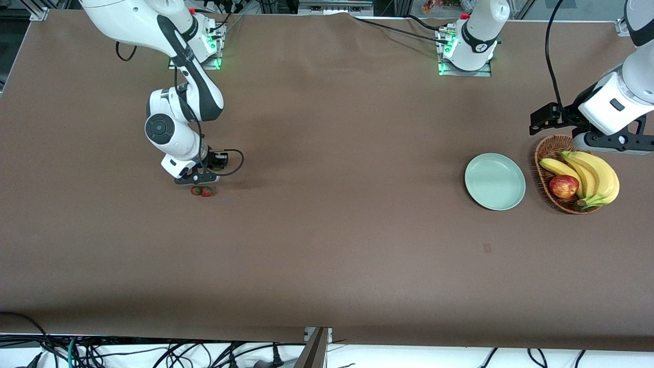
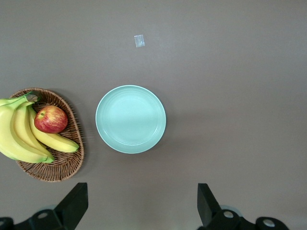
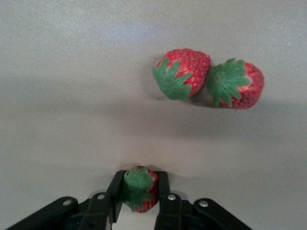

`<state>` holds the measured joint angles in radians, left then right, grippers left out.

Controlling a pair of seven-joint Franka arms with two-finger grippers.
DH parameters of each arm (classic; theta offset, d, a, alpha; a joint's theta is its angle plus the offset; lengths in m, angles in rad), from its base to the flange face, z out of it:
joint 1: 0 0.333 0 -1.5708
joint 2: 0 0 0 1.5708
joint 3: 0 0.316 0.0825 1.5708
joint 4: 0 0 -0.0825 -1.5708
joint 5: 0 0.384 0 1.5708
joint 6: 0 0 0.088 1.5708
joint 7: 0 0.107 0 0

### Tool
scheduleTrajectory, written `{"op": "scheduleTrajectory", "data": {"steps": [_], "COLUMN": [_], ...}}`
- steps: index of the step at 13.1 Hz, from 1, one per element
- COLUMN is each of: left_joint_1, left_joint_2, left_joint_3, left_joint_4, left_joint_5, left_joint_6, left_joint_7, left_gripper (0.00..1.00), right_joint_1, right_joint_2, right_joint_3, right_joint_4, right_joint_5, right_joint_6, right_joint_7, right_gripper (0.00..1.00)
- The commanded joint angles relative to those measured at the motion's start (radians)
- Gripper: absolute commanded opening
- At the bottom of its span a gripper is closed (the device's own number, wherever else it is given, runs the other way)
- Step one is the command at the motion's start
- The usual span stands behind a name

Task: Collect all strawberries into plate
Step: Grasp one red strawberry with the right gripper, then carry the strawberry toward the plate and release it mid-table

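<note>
Strawberries: one clamped in your right claw [image 3: 139,203], two loose on the desk [image 1: 327,266]

Your held strawberry [image 3: 139,189] sits cap-up between the closed fingers, at the left of the front view. The loose pair [image 1: 202,191] touch each other just below that claw. The plate [image 1: 494,181] lies far to the frame's right, beside the basket [image 1: 542,158], so you face a long carry over open brown desk. Your left claw [image 2: 141,203] hangs wide open over the desk by the plate, much nearer it, waiting
</note>
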<state>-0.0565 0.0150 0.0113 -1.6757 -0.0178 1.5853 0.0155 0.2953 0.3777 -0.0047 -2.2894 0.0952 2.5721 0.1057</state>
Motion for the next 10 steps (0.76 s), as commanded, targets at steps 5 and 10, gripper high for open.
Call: {"op": "scheduleTrajectory", "data": {"steps": [5,10], "left_joint_1": [-0.003,-0.003], "left_joint_2": [-0.006,-0.001], "left_joint_3": [0.003,0.004], "left_joint_4": [0.002,0.002], "left_joint_5": [0.01,0.009], "left_joint_6": [0.004,0.004], "left_joint_7": [0.017,0.017], "left_gripper": [1.0,1.0], "right_joint_1": [0.118,0.41], "right_joint_2": [0.073,0.396], "right_joint_3": [0.101,0.098], "right_joint_4": [0.245,0.727], "right_joint_5": [0.015,0.012], "right_joint_6": [-0.009,-0.007], "right_joint_7": [0.285,0.814], "right_gripper": [0.16,0.21]}}
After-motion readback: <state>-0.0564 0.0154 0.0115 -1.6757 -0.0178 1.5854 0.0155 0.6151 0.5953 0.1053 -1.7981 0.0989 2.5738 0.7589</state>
